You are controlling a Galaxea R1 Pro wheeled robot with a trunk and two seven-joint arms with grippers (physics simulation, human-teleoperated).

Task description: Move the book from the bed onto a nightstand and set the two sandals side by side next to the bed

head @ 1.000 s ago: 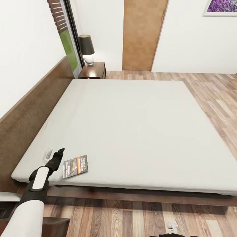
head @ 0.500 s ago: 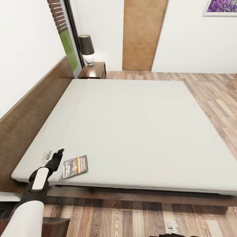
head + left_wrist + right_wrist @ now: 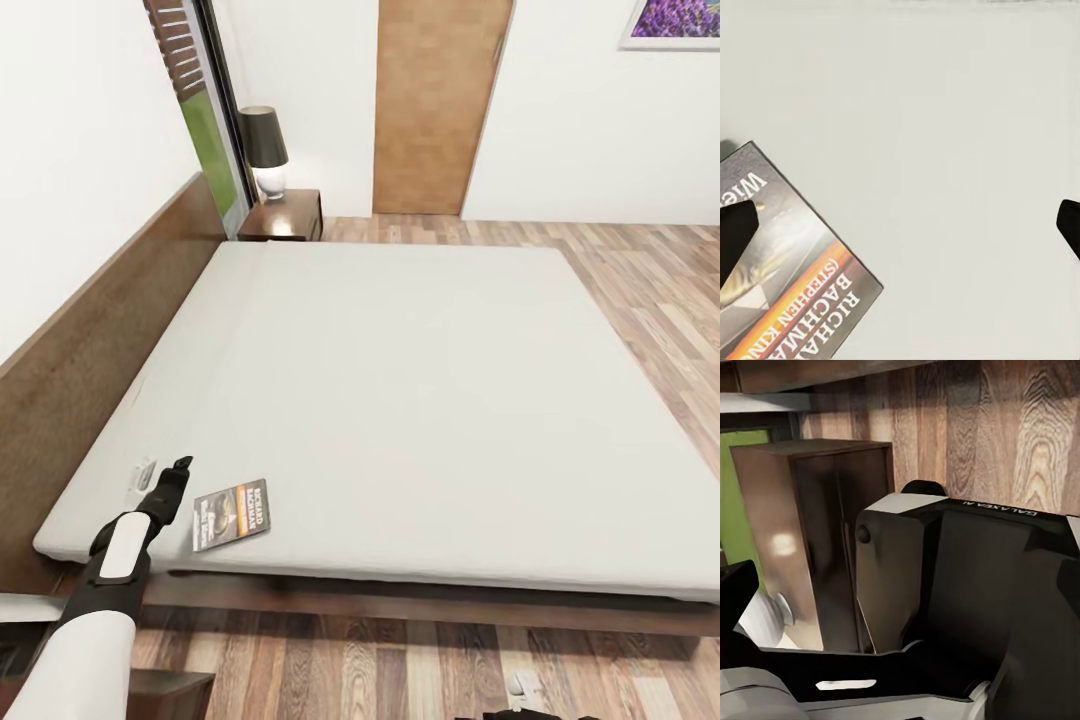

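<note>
One black left gripper (image 3: 163, 476) is seen with its two fingers spread wide above the mattress, one fingertip (image 3: 736, 232) overlapping the single thin dark grey paperback book with an orange band (image 3: 230, 513), which lies flat near the front left corner of the one large low bed with a smooth pale mattress and dark wooden frame (image 3: 420, 400). Whether the right gripper is spread or closed cannot be told. Beyond the far end of the headboard, one small glossy dark brown wooden nightstand (image 3: 285, 217) is found carrying one lamp with a black shade and rounded white base (image 3: 265, 150).
</note>
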